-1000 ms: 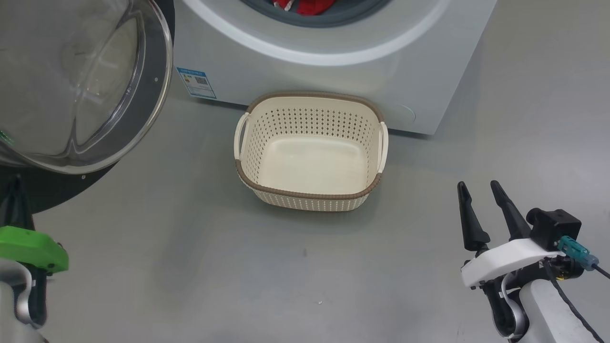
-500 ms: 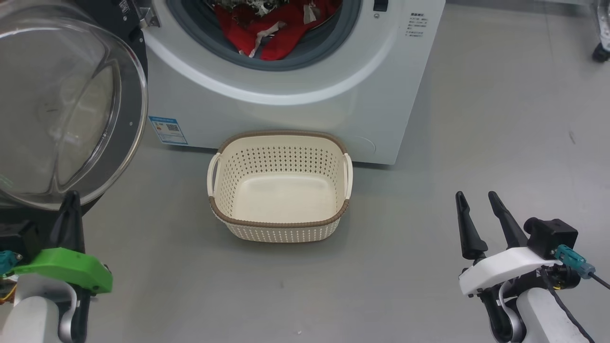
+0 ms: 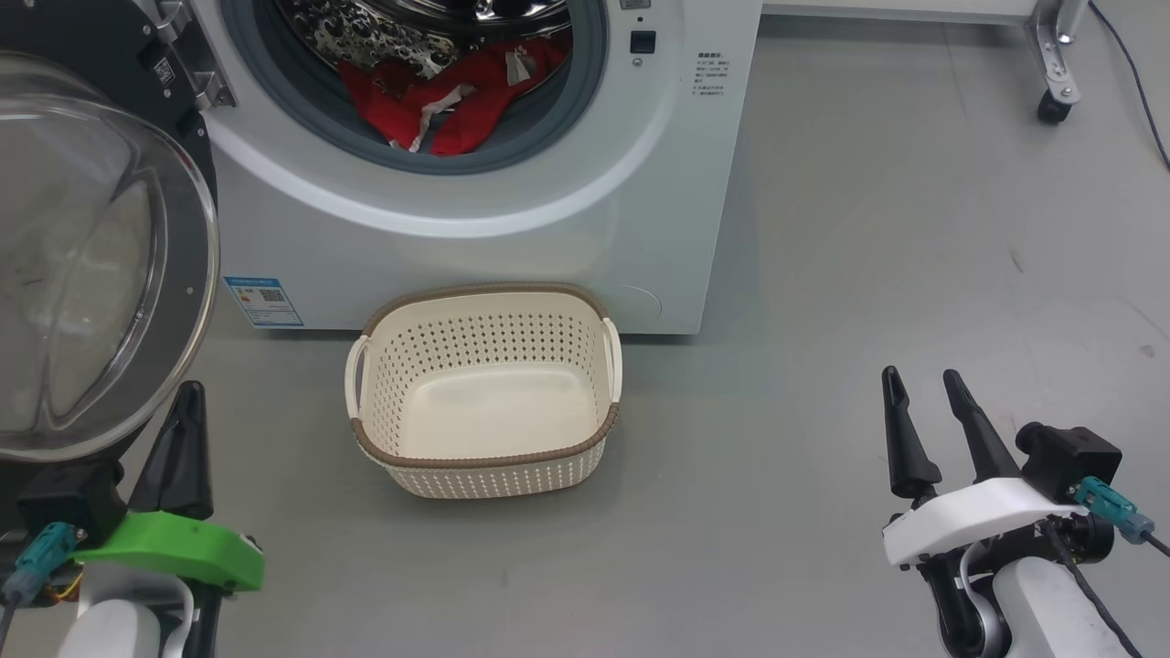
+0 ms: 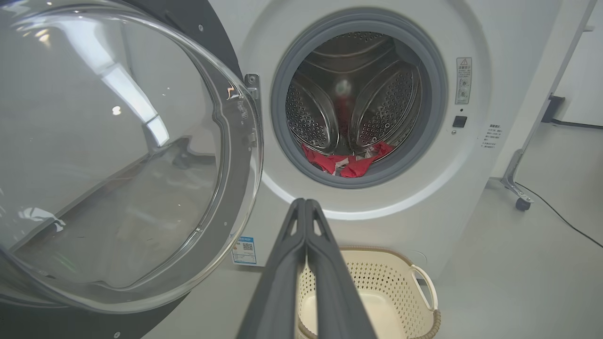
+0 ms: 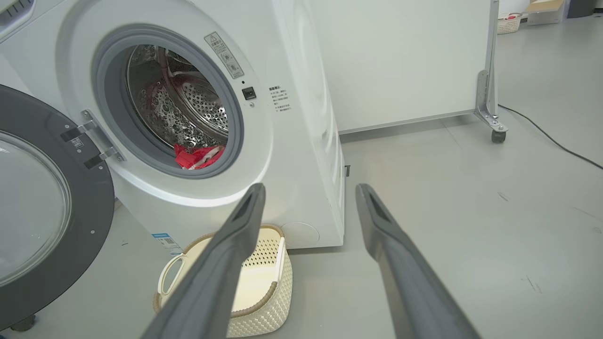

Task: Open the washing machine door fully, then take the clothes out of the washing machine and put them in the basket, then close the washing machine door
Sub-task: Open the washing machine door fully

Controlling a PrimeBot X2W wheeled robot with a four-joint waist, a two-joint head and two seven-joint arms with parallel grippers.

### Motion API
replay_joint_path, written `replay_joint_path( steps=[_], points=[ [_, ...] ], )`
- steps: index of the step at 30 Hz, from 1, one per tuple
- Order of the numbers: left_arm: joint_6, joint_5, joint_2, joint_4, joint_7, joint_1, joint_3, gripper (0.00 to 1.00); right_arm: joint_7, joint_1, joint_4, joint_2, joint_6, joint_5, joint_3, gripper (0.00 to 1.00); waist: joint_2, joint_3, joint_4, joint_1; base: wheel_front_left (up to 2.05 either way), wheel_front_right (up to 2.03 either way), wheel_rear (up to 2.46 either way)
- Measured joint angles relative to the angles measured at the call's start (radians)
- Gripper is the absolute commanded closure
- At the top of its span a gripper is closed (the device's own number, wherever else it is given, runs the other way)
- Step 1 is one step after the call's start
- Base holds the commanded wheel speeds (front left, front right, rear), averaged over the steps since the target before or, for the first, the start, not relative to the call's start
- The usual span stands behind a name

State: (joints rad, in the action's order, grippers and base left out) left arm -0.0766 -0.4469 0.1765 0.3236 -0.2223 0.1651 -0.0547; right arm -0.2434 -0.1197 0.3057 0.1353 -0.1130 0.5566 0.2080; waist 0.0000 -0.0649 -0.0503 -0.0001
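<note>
The washing machine door (image 3: 91,274) stands swung wide open, left of the washing machine (image 3: 548,228). The red clothes (image 3: 448,96) lie heaped at the drum's (image 3: 384,37) front lip, against the grey gasket (image 3: 585,100). The basket (image 3: 484,480) sits on the floor (image 3: 823,274) just before the machine, under the opening. The left claw (image 3: 189,393), fingers pressed together, is near the door's lower edge. The right claw (image 3: 920,376), fingers spread, hovers well right of the basket.

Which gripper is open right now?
The right gripper: its two dark fingers stand clearly apart. The left gripper has its fingers pressed together.
</note>
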Motion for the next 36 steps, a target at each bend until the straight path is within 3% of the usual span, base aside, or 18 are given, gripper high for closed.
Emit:
replay_joint_path(
  steps=[26, 28, 36],
  points=[
    [0.002, 0.034, -0.036, -0.123, -0.018, -0.089, -0.022, 1.00, -0.001, 0.026, -0.021, 0.004, 0.000, -0.007, -0.022, 0.00, 0.0000, -0.003, 0.043, 0.0000, 0.00, 0.00, 0.00],
    [0.002, 0.035, -0.038, -0.133, -0.018, -0.094, -0.022, 0.00, -0.001, 0.026, -0.023, 0.004, 0.000, -0.009, -0.023, 0.00, 0.0000, -0.003, 0.043, 0.0000, 0.00, 0.00, 0.00],
    [0.010, 0.035, -0.043, -0.149, -0.023, -0.097, -0.022, 0.00, -0.001, 0.026, -0.029, 0.008, 0.000, -0.014, -0.034, 0.00, 0.0000, -0.007, 0.040, 0.0000, 0.00, 0.00, 0.00]
  ],
)
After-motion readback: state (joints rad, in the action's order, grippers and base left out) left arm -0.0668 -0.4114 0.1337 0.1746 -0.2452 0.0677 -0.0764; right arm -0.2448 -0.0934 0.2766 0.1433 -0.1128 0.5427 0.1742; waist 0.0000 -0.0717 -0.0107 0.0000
